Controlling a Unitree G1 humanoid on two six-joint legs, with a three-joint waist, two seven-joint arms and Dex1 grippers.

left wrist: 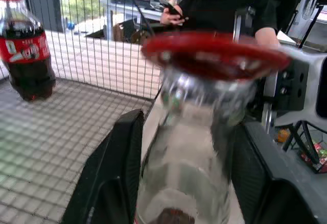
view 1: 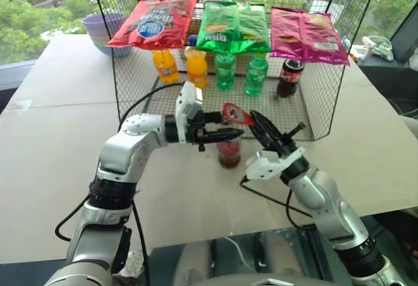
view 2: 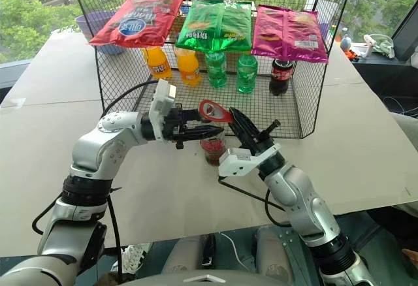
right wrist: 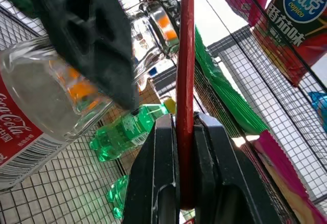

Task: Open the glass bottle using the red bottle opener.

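From my station, starting at the left, the left gripper reaches in level from that side and has its two black fingers clamped on either side of the neck of the glass bottle, which stands upright on the table just in front of the wire cage; dark cola sits in its lower part. Directly above the bottle mouth lies the ring head of the red bottle opener, resting on or just over the crown cap; I cannot tell whether its lip has hooked under the cap edge. To the right, the right gripper is pinched tight on the opener's handle, edge-on between its fingers. Behind, inside the cage, stand orange and green plastic bottles and a dark cola bottle, with snack bags on top. Risks noted: if the head is not seated under the cap rim, levering would slip it off. The thin handle could twist in the narrow pinch. A hard pry may tip the bottle or pull it through the left grip, spilling cola.
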